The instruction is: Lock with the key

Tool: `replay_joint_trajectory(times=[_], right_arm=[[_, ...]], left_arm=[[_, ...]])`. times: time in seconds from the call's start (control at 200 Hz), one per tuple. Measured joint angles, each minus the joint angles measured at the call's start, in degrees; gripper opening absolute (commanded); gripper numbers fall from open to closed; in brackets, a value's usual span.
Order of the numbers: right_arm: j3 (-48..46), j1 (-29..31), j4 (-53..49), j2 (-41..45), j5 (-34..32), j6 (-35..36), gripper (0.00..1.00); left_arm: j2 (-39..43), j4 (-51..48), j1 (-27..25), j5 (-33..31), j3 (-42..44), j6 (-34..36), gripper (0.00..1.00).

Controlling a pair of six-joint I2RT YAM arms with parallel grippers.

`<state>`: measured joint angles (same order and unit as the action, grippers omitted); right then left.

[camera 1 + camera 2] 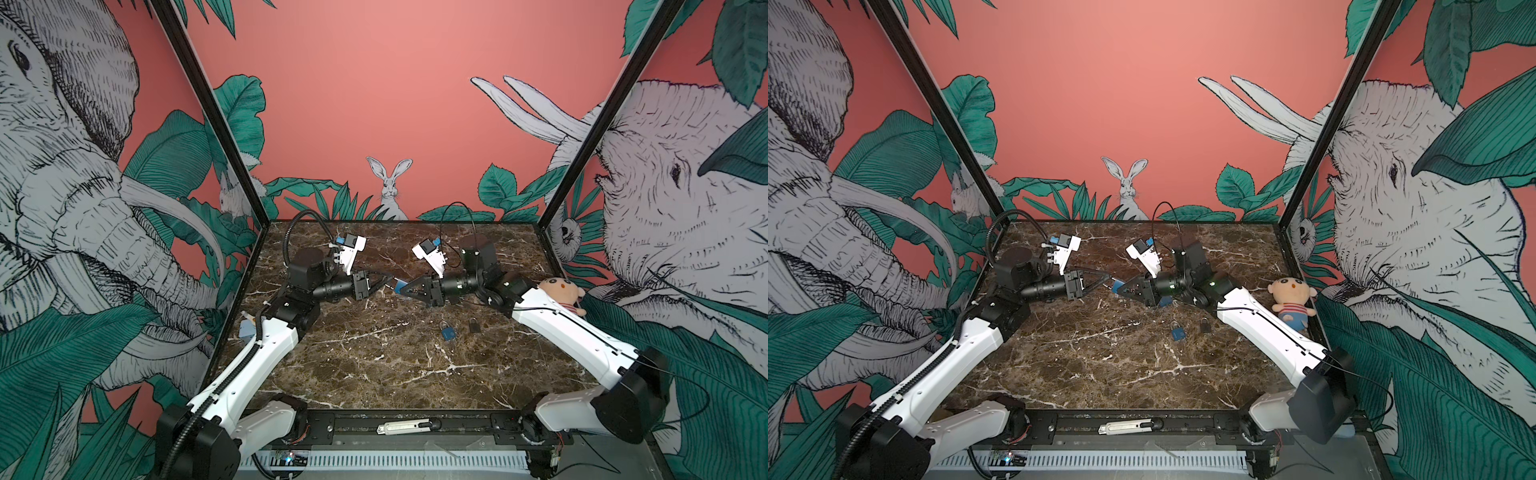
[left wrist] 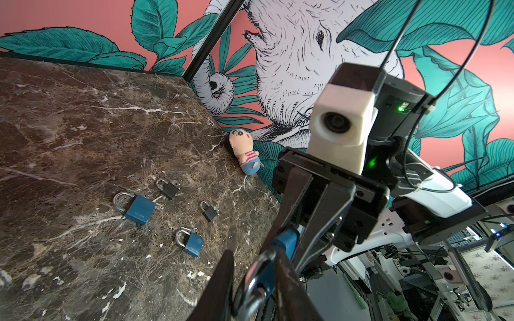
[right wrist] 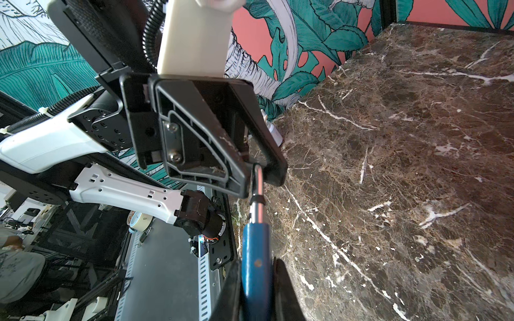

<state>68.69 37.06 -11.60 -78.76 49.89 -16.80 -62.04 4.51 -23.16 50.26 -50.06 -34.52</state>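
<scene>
Two tiny silvery bits, one at the shackle of a black padlock [image 2: 168, 190] and one at the shackle of a small blue padlock [image 2: 192, 244], are all that might be the key. They are too small to tell, so where the key lies I cannot say. Both locks lie flat on the marble table [image 2: 69, 125]. A large blue padlock [image 2: 138, 209] and a second black padlock [image 2: 209, 212] lie near them, all four apart from one another. In the top left view only two of the four can be seen, on the marble near the right arm's wrist; in the top right view the large blue one shows partly too.

Above the table, about mid-width, a held blue padlock [image 3: 254, 244] hangs between the two arms. The right gripper [image 3: 257, 262] is clamped on its blue body, a finger on each side. Its steel shackle [image 3: 257, 189] points at the left gripper [image 3: 258, 180], whose fingers [image 3: 275, 166] stand close on either side of the shackle's bend; whether they press on it I cannot tell. The foot of the body sits deep between the right gripper's fingers and cannot be seen.

A plush doll [image 1: 561, 293] lies at the table's right edge, against the wall, partly behind the right arm. A box cutter [image 1: 407, 427] lies on the front rail.
</scene>
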Motion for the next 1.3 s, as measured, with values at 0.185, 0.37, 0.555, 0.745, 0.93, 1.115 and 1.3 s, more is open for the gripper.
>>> replay_joint_trajectory(times=[0.185,0.37,0.555,0.745,0.93,1.115,1.3], right_arm=[[0.0,0.0,0.2,0.0,0.2,-0.8,0.0],[0.0,-0.1,0.2,-0.1,0.3,-1.1,0.0],[0.0,-0.3,0.2,-0.4,0.7,-1.1,0.0],[0.0,-0.5,0.2,-0.4,1.5,-1.2,0.0],[-0.2,-0.8,1.3,-0.4,3.4,-3.7,0.0],[-1.9,-1.2,6.8,-0.4,6.9,-9.4,0.0],[-3.4,-1.6,11.8,-0.3,9.4,-15.3,0.0]], left_arm=[[0.0,-0.1,0.0,0.1,0.0,0.1,0.22],[0.0,-0.3,0.0,0.1,0.0,0.3,0.17],[0.0,-0.5,0.0,0.1,0.0,0.5,0.14],[0.3,-0.5,0.1,0.1,0.0,0.6,0.0],[0.5,-0.4,0.1,0.2,0.0,0.7,0.0],[1.4,0.2,0.4,0.3,0.0,1.1,0.0],[1.7,0.9,0.4,0.3,0.0,1.6,0.0]])
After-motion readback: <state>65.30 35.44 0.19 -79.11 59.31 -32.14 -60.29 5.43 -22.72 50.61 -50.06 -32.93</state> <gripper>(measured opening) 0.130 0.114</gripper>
